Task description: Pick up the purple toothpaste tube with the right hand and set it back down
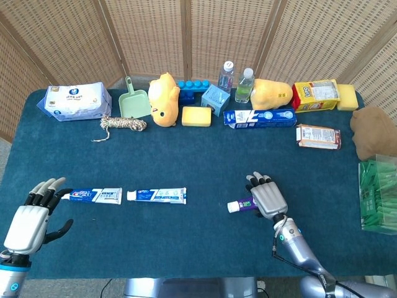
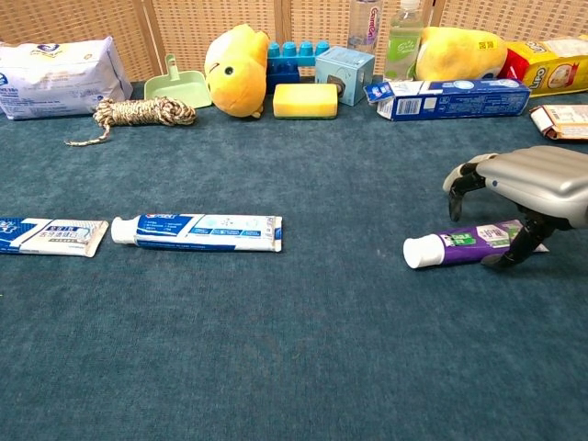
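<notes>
The purple toothpaste tube (image 1: 240, 205) (image 2: 467, 243) lies flat on the blue table, white cap pointing left. My right hand (image 1: 267, 198) (image 2: 525, 180) arches palm-down over the tube's tail end. Its thumb reaches down beside the tail while the other fingers curl in the air above the tube, apart from it. The tube's tail is hidden under the hand in the head view. My left hand (image 1: 28, 220) hovers at the near left with fingers spread, holding nothing; the chest view does not show it.
Two blue-and-white toothpaste tubes (image 1: 156, 195) (image 1: 94, 195) lie in a row at the left. Along the far edge stand a tissue pack (image 1: 74, 101), green scoop (image 1: 133, 102), rope (image 1: 123, 124), yellow plush (image 1: 163, 98), sponge (image 1: 196, 116), bottles (image 1: 244, 85) and boxes (image 1: 259, 117). A green basket (image 1: 378, 194) sits at right.
</notes>
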Action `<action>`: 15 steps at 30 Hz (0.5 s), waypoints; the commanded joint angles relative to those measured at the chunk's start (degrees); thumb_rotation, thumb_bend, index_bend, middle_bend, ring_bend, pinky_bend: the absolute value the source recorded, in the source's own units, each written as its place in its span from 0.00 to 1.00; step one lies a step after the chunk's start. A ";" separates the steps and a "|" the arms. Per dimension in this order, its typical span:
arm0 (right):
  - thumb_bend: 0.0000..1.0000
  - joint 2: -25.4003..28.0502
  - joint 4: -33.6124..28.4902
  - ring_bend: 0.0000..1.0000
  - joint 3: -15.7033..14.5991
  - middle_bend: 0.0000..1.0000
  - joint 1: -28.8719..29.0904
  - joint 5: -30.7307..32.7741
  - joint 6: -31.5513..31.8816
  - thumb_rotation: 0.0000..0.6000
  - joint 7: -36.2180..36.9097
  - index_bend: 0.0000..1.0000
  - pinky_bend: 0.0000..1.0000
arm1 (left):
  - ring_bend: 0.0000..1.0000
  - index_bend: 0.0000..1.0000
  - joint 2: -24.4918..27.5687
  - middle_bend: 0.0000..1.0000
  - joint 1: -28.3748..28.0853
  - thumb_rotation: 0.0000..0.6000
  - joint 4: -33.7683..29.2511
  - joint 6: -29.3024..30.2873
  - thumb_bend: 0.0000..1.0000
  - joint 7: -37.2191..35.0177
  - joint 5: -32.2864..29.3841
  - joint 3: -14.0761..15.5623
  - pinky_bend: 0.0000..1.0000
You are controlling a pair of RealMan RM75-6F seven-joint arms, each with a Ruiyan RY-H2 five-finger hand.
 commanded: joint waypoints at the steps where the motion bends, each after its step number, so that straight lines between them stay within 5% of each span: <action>1: 0.22 0.23 -0.52 0.12 -0.17 0.21 0.64 1.28 -0.07 1.00 -1.13 0.39 0.21 | 0.10 0.21 -0.13 0.12 -0.09 1.00 0.12 -0.08 0.24 -0.10 -0.08 -0.03 0.10; 15: 0.23 0.11 -1.78 0.13 -1.38 0.22 3.22 5.90 -0.16 1.00 -5.96 0.46 0.22 | 0.10 0.21 -0.42 0.12 -0.02 1.00 0.73 0.25 0.24 -0.57 0.13 0.25 0.10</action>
